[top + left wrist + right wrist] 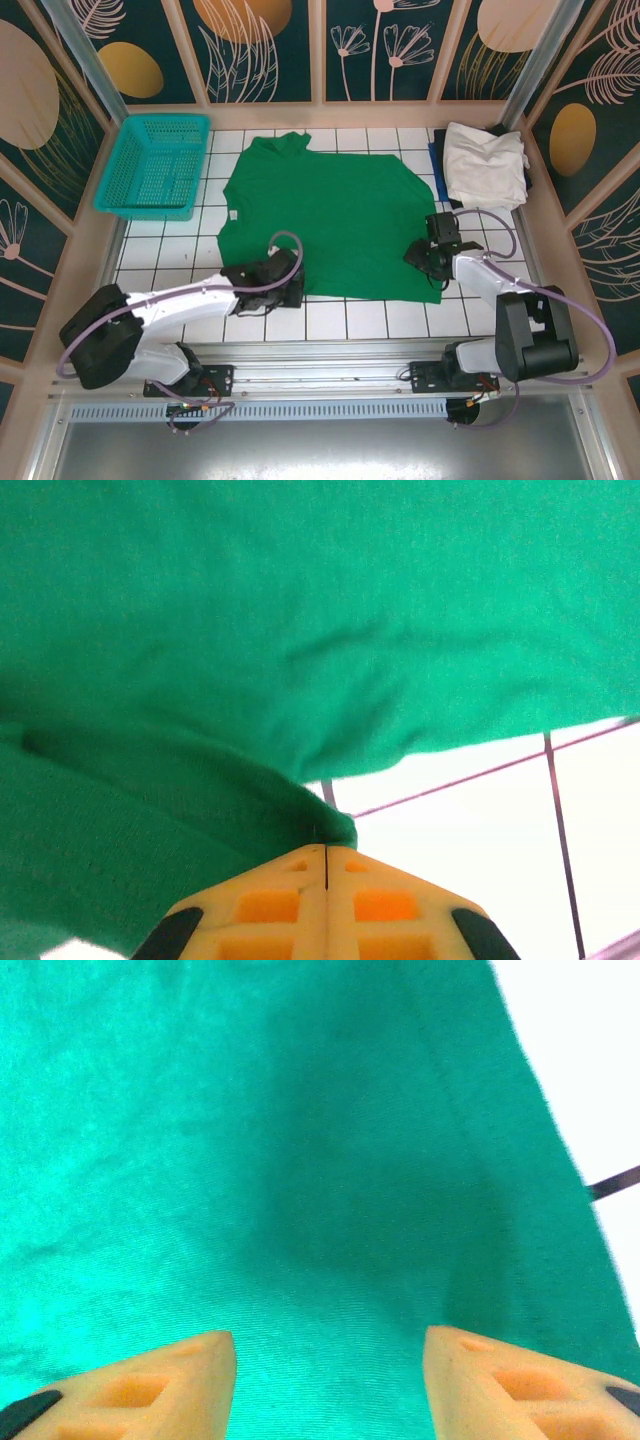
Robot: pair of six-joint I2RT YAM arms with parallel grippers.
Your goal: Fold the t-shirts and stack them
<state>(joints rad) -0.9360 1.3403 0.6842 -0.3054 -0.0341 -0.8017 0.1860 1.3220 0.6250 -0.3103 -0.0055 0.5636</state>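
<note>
Left end effector (327,852) pinches green t-shirt (300,630) hem, grip point hidden

Off-white shirt (483,160) mostly hides seemingly darker shirts (438,170).

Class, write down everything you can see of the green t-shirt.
The green t-shirt is plain emerald knit cloth, spread nearly flat and lightly wrinkled on the white tiled table. Its near-left hem is bunched up and pinched in the shut left claw. The open right claw is poised over its near-right corner; whether it touches the cloth cannot be told.
</note>
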